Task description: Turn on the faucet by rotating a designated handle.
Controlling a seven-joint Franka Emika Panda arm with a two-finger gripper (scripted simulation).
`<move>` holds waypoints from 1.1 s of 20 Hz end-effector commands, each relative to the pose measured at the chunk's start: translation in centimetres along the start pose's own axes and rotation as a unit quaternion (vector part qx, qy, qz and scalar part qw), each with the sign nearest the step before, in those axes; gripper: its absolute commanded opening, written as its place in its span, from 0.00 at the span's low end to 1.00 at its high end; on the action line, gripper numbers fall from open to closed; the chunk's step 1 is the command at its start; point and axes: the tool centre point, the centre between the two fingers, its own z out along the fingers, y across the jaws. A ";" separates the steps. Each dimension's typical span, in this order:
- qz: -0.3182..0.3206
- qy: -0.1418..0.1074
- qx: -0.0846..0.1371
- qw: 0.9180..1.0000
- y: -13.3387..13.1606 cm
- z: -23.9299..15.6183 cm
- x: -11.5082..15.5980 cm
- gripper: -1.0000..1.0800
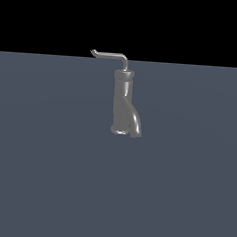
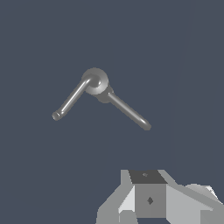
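Note:
The faucet (image 1: 122, 102) is a dull grey upright cylinder with a collar on top, standing on the flat grey-blue floor. Its short curved spout (image 1: 135, 125) branches down toward the exterior view's right. The handle (image 1: 111, 55) is a thin bent rod rising from the collar and reaching toward the exterior view's left, ending in a small upturned tip. In the wrist view I look down on the faucet top (image 2: 95, 81), with the handle (image 2: 71, 100) and the spout (image 2: 129, 111) spreading from it. My gripper (image 2: 148, 192) shows only partly at the picture's edge, apart from the faucet; its jaws are unclear. It is out of the exterior view.
The grey-blue floor (image 1: 45, 185) stretches all around the faucet. A black background (image 1: 197, 26) lies behind it. No other object shows.

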 end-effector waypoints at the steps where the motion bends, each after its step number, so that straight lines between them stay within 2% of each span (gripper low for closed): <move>1: 0.030 -0.001 -0.001 1.000 -1.4 1.0 0.9 0.00; 6: 0.088 -0.001 -0.003 0.996 -4.2 3.1 2.7 0.00; 11: 0.145 0.001 -0.007 0.989 -6.9 5.6 4.2 0.00; 22: 0.264 0.010 -0.015 0.964 -12.5 11.9 6.8 0.00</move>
